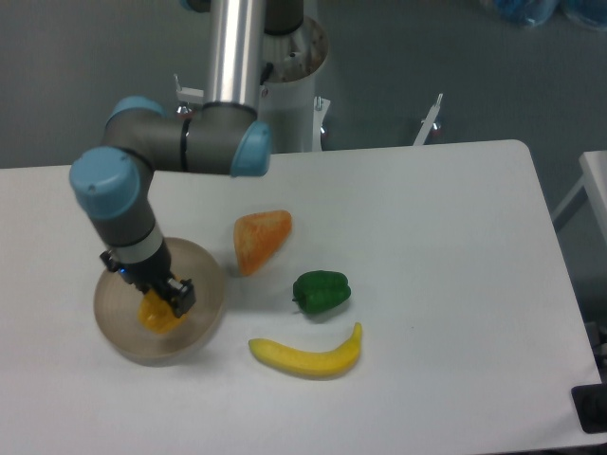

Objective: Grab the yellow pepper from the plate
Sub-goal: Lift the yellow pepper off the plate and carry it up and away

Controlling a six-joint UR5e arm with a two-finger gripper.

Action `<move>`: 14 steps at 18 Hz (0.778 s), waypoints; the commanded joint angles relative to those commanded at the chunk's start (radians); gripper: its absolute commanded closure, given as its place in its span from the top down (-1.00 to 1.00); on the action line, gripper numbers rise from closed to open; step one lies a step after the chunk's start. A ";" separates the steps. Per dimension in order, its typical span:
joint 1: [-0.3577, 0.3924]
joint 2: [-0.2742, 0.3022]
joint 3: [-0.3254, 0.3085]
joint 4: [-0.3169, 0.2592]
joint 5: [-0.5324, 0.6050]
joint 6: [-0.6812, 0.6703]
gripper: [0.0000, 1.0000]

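Note:
The yellow pepper is at the round beige plate at the table's front left. It is partly covered by my gripper, which is right over the pepper. The dark fingers sit at the pepper's top and right side. I cannot tell whether the jaws are closed on it.
A pale-orange wedge lies just right of the plate. A green pepper sits right of centre, and a yellow banana lies in front of it. The arm's base post stands at the table's back edge.

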 joint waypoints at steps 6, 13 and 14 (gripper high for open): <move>0.152 0.074 0.005 -0.179 -0.025 0.283 -1.00; 0.331 0.106 0.005 -0.284 -0.054 0.682 -0.99; 0.348 0.107 0.005 -0.286 -0.052 0.749 -0.98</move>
